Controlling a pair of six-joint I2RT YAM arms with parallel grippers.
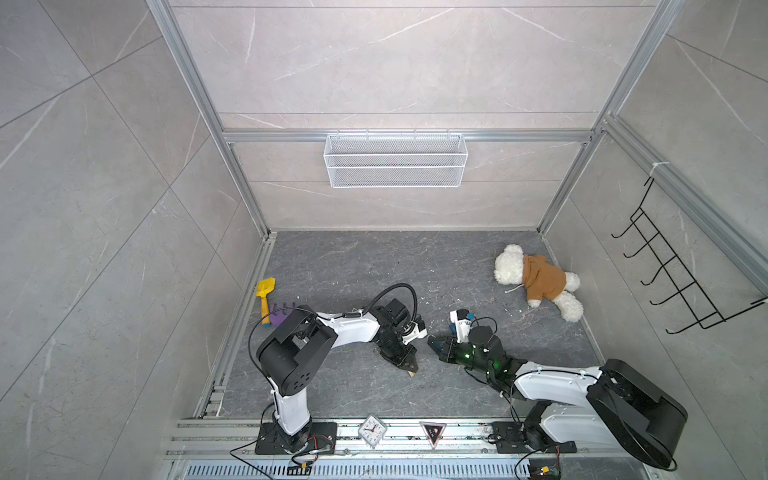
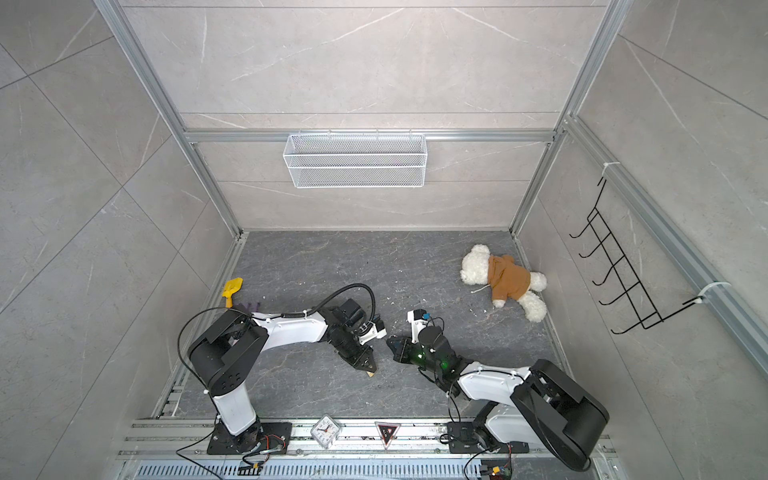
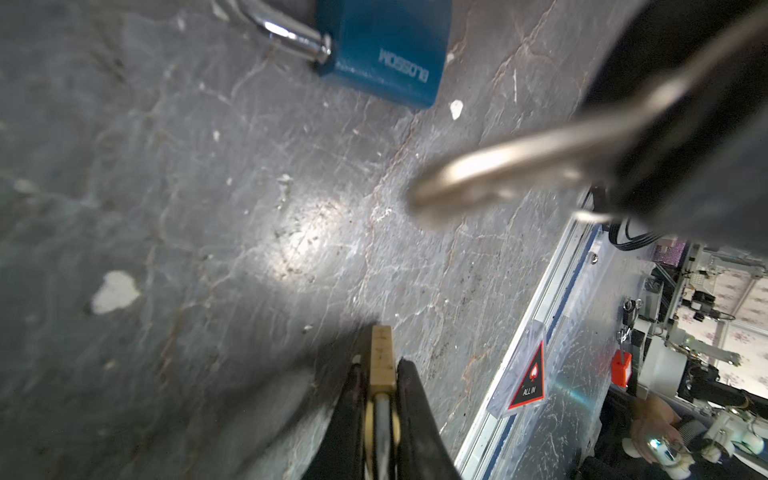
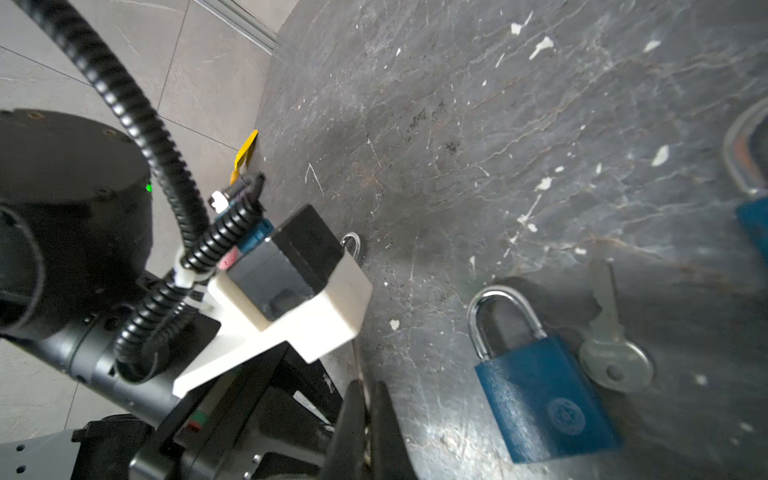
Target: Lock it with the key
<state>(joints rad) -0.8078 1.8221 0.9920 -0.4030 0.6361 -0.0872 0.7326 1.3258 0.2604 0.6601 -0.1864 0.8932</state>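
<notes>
Mid-table, left gripper (image 1: pixel 409 368) is clamping rigid brass padlock (image 3: pixel 382 357) by body; right gripper (image 4: pixel 366 390) is pinching thin, likely slippery key (image 3: pixel 511 166) by head.

A: Report the table (image 4: pixel 457 124).
B: Dark grey stone-look slab, veined, low sheen, scuffed, white-flecked.
A: The blue padlock (image 4: pixel 544 395)?
B: Body in matt blue paint, finely grained. Its shackle (image 4: pixel 498 316) is polished metal, mirror-glossy.
A: The key (image 4: pixel 611 349)?
B: Bare silver metal, smooth, dull.
A: The brass-coloured block (image 3: pixel 382 357)?
B: Yellow metal, satin.
A: The other 3?
B: The teddy bear (image 1: pixel 509 266) is curly white plush in a brown cloth hoodie (image 1: pixel 542 280). The basket (image 1: pixel 395 176) is white-coated wire mesh. The rack (image 1: pixel 681 268) is black wire, matt.
</notes>
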